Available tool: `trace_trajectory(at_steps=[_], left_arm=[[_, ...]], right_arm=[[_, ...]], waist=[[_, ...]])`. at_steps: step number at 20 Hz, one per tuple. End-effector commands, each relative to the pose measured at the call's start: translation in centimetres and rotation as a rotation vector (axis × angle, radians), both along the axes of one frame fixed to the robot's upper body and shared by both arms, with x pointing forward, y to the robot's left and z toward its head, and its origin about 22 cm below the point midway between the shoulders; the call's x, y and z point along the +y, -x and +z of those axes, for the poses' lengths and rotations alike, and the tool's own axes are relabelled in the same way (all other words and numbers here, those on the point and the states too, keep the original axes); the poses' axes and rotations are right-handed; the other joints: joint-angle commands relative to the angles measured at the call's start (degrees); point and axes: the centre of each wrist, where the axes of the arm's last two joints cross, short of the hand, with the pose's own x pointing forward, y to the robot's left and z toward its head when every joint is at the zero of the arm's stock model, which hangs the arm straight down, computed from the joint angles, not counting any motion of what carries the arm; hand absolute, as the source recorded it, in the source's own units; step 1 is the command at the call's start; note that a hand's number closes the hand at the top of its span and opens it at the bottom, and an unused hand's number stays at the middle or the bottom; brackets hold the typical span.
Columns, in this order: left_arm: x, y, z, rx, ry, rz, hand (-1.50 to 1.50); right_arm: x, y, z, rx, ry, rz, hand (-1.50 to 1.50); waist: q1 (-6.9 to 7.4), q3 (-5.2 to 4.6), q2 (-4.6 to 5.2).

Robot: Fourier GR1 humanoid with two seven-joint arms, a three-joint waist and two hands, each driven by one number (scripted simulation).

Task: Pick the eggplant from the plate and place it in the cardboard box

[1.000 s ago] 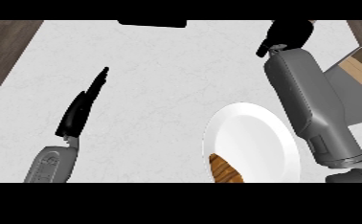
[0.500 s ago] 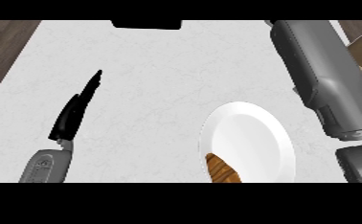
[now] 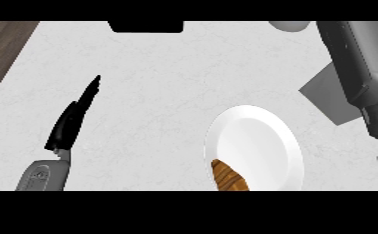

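Your left hand [image 3: 69, 124] rests open on the surface, fingers straight, well left of the plate [image 3: 260, 140] (a brown thing [image 3: 229, 177], perhaps food, at its near edge).

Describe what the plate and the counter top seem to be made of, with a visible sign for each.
The plate is likely glazed ceramic: plain white and smooth, though plastic is possible. The counter top looks like marble or similar stone: pale, with faint grey veining.

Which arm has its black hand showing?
The left arm, at the view's left: its left hand shows, black fingers straight. The right forearm runs off the top edge, its hand out of view.
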Motion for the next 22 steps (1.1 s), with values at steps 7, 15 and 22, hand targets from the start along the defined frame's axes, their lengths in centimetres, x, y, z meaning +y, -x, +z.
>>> trace_trajectory(at_steps=[7,15,22], left_arm=[[-0.1,0.2,-1.1,0.026,-0.012,0.036,0.0],[0.9,0.1,0.2,0.003,0.004,0.006,0.0],[-0.5,0.9,-0.3,0.015,0.015,0.0,0.0]], right_arm=[[-7.5,2.1,-3.6,0.057,-0.091,-0.2,1.5],[-13.9,4.2,-8.0,0.102,-0.51,-0.218,-1.5],[-14.9,6.0,-10.5,-0.187,-0.419,-0.01,-1.5]], waist=[[-1.69,0.01,-0.23],[-0.85,0.09,0.07],[-0.1,0.09,0.12]])
